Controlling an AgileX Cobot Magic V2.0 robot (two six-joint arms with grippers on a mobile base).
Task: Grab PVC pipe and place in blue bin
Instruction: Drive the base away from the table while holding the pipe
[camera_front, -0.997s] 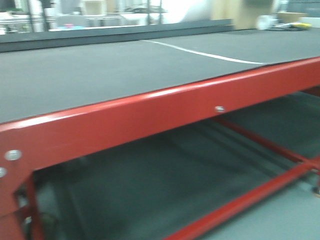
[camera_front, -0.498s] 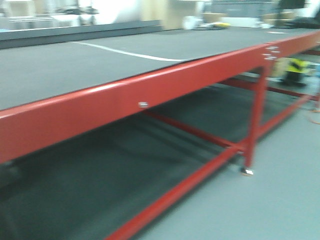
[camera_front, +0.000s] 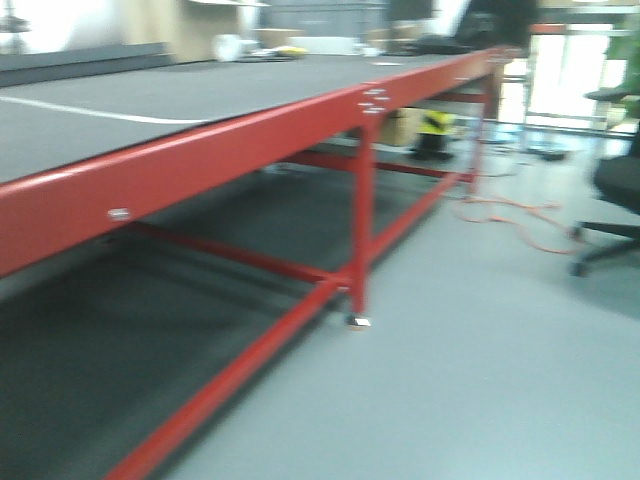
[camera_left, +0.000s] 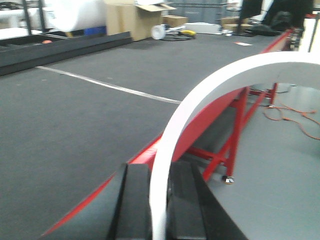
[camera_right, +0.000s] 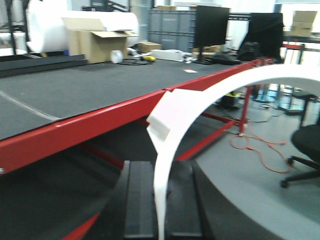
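In the left wrist view a white PVC pipe (camera_left: 210, 95) rises from between my black fingers (camera_left: 136, 200) and arcs up and off to the right. My left gripper (camera_left: 159, 175) is shut on it, above the table's red edge. The right wrist view shows a similar white arc (camera_right: 200, 105), with a squared end (camera_right: 162, 122) jutting left. My right gripper (camera_right: 161, 172) is shut on that arc. Whether both hold one piece I cannot tell. The blue bin is out of view. Neither gripper shows in the front view.
A long table with a red frame (camera_front: 200, 160) and dark grey top (camera_front: 150, 110) runs along the left, with one leg (camera_front: 360, 230) on the grey floor. An orange cable (camera_front: 520, 225) and a black office chair (camera_front: 615, 200) are at the right. Cardboard boxes (camera_left: 135, 20) and a monitor (camera_right: 212, 27) stand at the far end.
The front view has swung right along the table. The white line on its top slid left, and a table leg, the floor, cable and chair came into view.
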